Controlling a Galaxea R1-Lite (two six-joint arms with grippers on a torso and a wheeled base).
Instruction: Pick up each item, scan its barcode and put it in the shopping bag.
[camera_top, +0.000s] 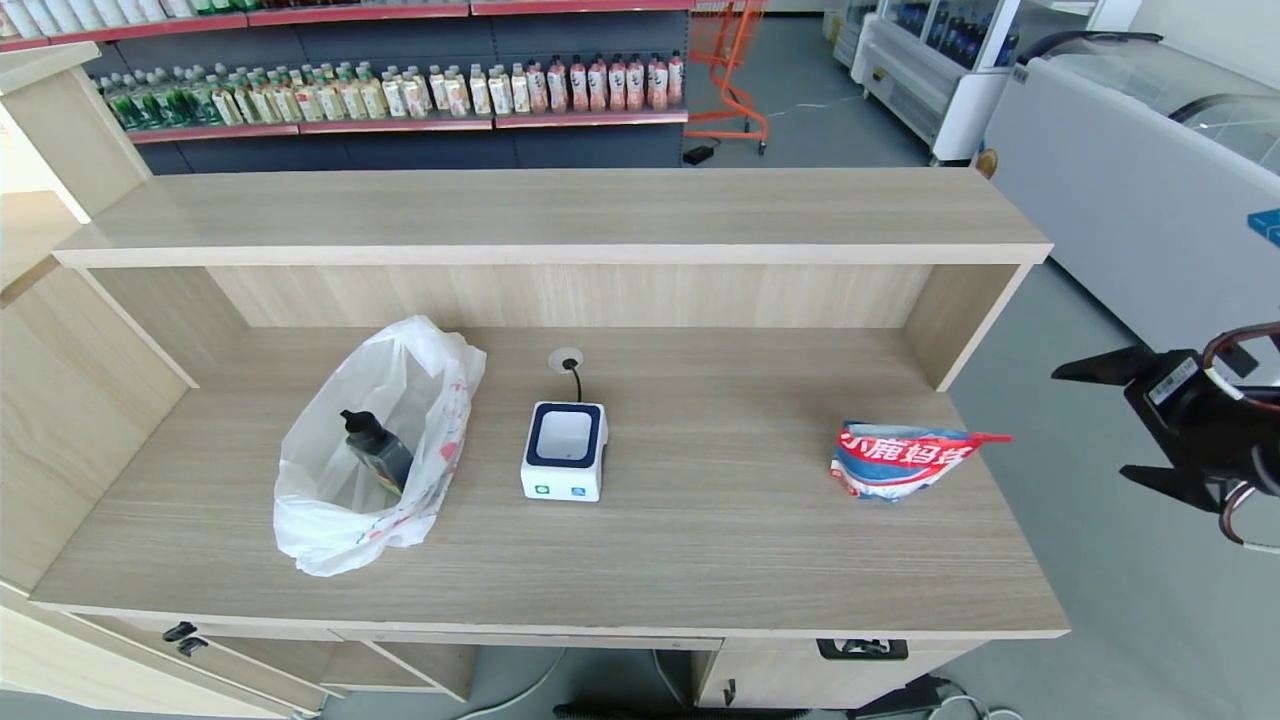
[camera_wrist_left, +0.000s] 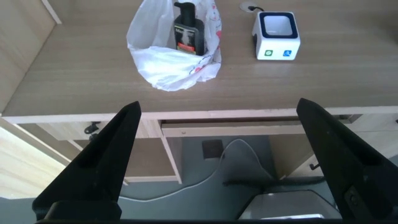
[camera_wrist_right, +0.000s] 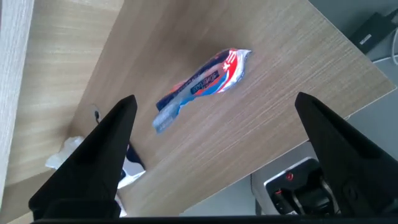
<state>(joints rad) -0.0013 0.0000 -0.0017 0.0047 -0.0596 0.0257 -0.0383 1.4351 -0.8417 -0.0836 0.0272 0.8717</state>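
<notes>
Pouch (camera_top: 905, 458) lies at nine o'clock from my right gripper (camera_top: 1108, 424), its long axis running nine-to-three; my jaws stand wide apart, empty.

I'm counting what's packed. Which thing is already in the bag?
The black bottle, standing inside the white bag. The red-and-blue pouch lies out on the counter.

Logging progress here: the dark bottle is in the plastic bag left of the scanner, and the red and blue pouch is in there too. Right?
Not quite. The dark bottle is in the plastic bag left of the scanner, but the red and blue pouch is not in there: it lies on the counter, right of the scanner. The head view shows it.
</notes>
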